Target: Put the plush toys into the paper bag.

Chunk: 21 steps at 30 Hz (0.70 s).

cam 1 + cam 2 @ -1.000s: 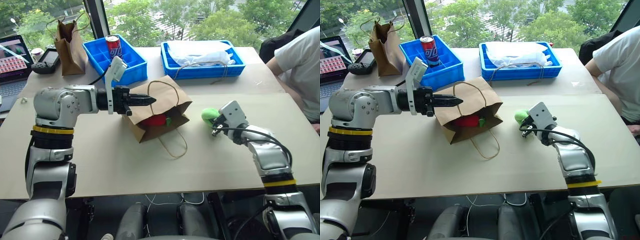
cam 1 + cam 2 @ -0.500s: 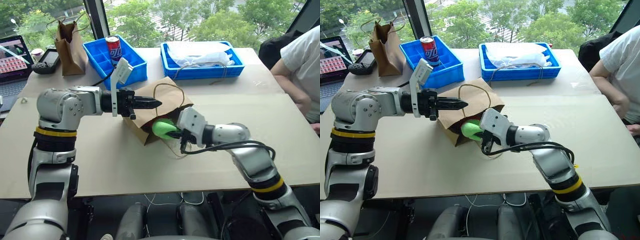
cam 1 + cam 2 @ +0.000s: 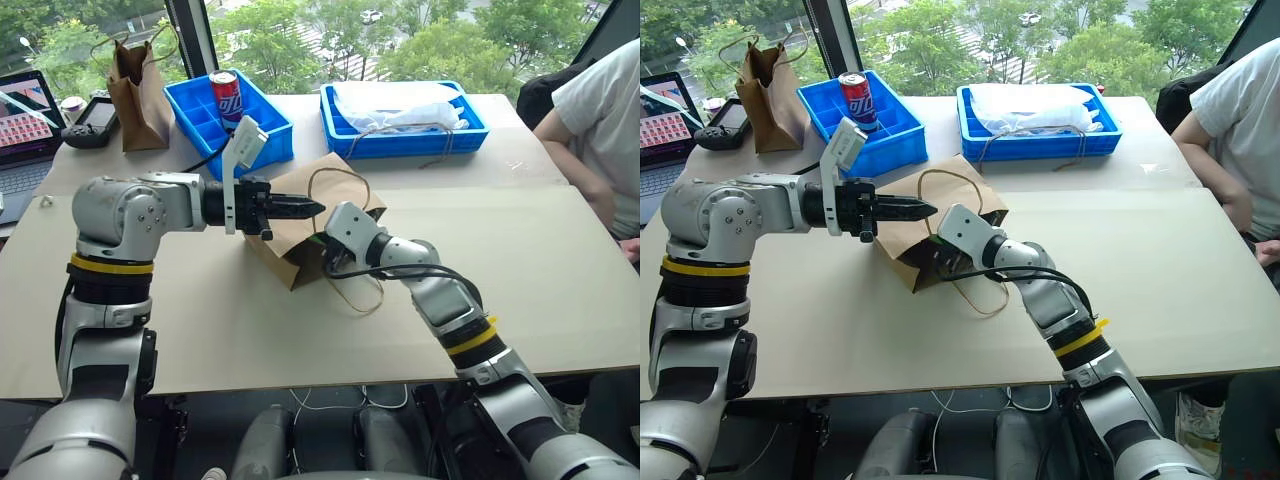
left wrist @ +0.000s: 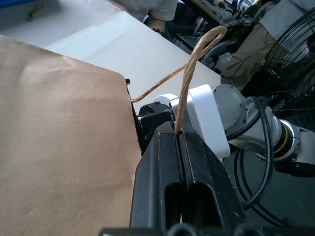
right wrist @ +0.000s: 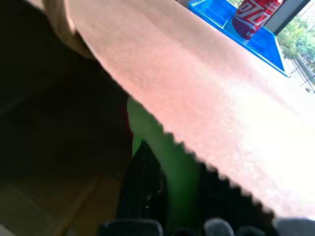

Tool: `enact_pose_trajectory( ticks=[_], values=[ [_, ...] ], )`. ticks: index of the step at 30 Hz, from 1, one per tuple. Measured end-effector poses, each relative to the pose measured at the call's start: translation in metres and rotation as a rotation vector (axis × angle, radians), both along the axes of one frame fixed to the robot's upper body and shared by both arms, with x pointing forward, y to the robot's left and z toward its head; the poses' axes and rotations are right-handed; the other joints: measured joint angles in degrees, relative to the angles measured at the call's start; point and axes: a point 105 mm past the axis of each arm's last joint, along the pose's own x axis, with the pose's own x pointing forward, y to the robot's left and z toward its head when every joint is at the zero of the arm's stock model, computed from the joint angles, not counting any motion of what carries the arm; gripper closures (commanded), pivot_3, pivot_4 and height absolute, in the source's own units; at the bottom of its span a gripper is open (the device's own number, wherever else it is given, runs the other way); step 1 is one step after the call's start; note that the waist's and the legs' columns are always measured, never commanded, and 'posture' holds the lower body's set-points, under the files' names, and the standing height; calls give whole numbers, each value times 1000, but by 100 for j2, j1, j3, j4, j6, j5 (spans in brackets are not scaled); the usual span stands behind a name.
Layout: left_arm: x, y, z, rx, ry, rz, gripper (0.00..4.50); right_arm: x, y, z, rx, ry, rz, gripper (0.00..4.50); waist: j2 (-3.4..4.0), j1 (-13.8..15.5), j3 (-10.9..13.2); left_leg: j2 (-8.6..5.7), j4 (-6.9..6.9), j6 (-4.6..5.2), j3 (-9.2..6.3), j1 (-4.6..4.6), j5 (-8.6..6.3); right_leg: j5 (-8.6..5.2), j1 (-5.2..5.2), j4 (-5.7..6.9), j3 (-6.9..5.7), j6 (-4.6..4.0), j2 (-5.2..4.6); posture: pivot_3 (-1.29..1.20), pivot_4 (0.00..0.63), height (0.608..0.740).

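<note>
Window-side pale worktop (image 3: 200,330), head view: paper bag (image 3: 300,215) on its side, right gripper (image 3: 322,250) pushed into mouth
Left wrist: left gripper (image 4: 183,142) fingers shut on twine handle (image 4: 189,78), lifting upper lip
Right wrist: green plush (image 5: 170,169) between fingers inside bag, grip unclear
Risk: withdrawing could drag plush out
Red can (image 3: 227,95) lettering unreadable

Right gripper (image 3: 318,252) fingertips vanish inside the paper bag (image 3: 300,215) mid-frame; green plush (image 5: 170,162) half hidden by the bag's serrated edge
</note>
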Motion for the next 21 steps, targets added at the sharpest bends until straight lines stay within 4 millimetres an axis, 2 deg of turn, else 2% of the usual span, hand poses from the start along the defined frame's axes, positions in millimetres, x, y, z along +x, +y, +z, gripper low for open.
enact_pose_trajectory(
  ticks=[5,7,8,14,17,19,21],
  values=[
    [0,0,0,-2,1,0,4500,-7,-3,-11,61,58,-6,905,0,1,0,-1,0,0,-2,0,0,0,2,0,0,0,0,0,150,740],
    [0,0,0,-3,1,-1,4500,-10,-5,-13,72,73,-11,289,0,0,0,-1,0,0,-2,0,0,0,1,1,0,0,0,0,150,740],
    [0,0,0,-3,0,-1,4500,-13,-8,-12,82,79,-17,137,0,0,0,-1,0,0,-3,0,0,0,1,2,0,0,0,0,150,740],
    [3,1,0,-12,-3,3,4500,-29,-37,0,121,115,-61,137,0,12,0,-1,0,1,-3,0,0,0,2,0,-1,0,-1,0,150,740],
    [4,1,-1,-17,-2,0,4500,-49,-46,8,151,172,-21,137,0,12,0,0,0,1,-3,0,0,0,3,-1,-1,0,0,0,150,740],
    [5,3,-2,-17,2,2,4500,-67,-54,5,104,232,20,137,0,17,0,0,1,2,-3,1,-1,-1,8,-5,-2,1,0,0,150,740],
    [6,2,-4,-16,9,-3,4500,-76,-60,-2,57,278,25,137,0,16,0,1,4,3,-2,1,-1,-1,11,-8,-3,1,0,0,150,740]
  ],
)
